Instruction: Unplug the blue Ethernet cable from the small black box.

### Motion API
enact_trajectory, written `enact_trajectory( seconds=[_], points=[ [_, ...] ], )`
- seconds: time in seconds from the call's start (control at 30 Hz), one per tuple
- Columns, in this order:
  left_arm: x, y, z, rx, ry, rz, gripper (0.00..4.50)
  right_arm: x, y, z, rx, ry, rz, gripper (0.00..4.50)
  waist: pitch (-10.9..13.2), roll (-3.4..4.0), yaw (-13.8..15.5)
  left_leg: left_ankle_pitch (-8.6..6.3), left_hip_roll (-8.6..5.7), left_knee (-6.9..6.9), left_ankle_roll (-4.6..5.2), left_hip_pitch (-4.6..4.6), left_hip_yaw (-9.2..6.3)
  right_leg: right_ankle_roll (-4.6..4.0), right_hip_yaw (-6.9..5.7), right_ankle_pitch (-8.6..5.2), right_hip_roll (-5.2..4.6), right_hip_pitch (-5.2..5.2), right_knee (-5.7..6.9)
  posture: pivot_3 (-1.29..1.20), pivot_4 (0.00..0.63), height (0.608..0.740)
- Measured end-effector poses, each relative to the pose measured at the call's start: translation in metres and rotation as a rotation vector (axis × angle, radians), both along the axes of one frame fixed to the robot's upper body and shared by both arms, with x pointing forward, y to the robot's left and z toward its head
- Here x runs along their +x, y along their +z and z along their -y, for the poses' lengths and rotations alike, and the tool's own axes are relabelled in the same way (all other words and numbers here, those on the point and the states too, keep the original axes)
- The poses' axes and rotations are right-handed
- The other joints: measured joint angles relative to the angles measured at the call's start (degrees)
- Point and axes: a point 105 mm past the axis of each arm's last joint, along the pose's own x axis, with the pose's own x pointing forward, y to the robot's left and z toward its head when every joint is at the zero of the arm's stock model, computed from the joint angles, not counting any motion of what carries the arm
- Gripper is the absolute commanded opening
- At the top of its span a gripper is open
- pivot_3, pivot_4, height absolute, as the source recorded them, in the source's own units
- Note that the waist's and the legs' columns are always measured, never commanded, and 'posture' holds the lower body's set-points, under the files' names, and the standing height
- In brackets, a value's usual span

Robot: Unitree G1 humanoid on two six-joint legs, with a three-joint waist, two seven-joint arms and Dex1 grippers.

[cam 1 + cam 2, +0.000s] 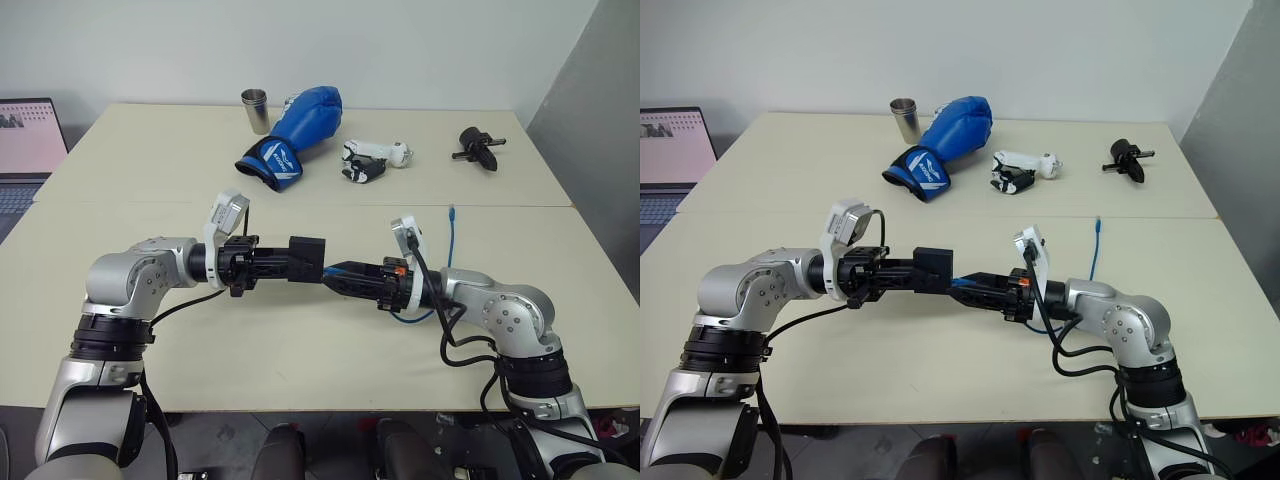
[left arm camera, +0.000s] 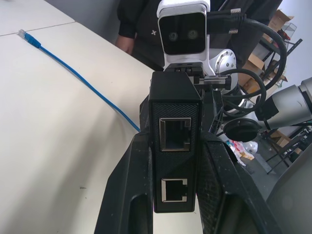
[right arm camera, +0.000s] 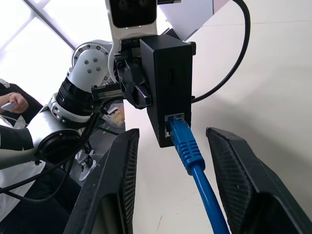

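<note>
The left hand [image 1: 296, 264] is clamped tight on the small black box [image 1: 307, 258], a matte, flat-sided block held in the air above the middle of the pale counter [image 1: 130, 160]. The left wrist view shows two square metal-lined ports on the box's near face, with textured black fingers [image 2: 127, 195] pressed against both sides. The blue Ethernet cable [image 3: 195, 161] is plugged into a port on the opposite face, its ribbed bright-blue boot standing out from the box. The right hand [image 3: 170, 180] has its fingers parted to either side of that plug, not touching it as far as the right wrist view lets one judge. The thin cord runs back under the right arm and across the counter towards the far side, ending in a small plug [image 1: 452, 211]. Along the far edge lie a metal cup [image 1: 255, 110], a glossy blue boxing glove [image 1: 297, 133], a white gadget [image 1: 370, 158] and a black knobbed tool [image 1: 479, 146].
</note>
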Motion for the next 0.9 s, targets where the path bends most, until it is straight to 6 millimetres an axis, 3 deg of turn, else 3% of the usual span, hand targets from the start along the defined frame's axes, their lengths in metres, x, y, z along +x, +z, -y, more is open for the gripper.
enact_trajectory(
  seconds=[0.33,0.9],
  points=[
    [-0.0006,0.0004,-0.0002,-0.005,-0.006,-0.001,0.78,-0.0002,-0.0004,0.0004,0.002,0.004,-0.003,0.08,0.00,0.00,0.00,0.00,0.00,0.00,0.00,0.00,0.00,0.00,0.00,0.00,0.00,0.00,0.00,0.00,0.150,0.740],
    [-0.0052,-0.0016,0.0020,-0.006,-0.053,-0.014,0.78,-0.0075,-0.0007,0.0054,0.009,0.052,-0.066,0.08,0.00,0.00,0.00,0.00,0.00,0.00,0.00,0.00,0.00,0.00,0.00,0.00,0.00,0.00,0.00,0.00,0.150,0.740]
  ],
)
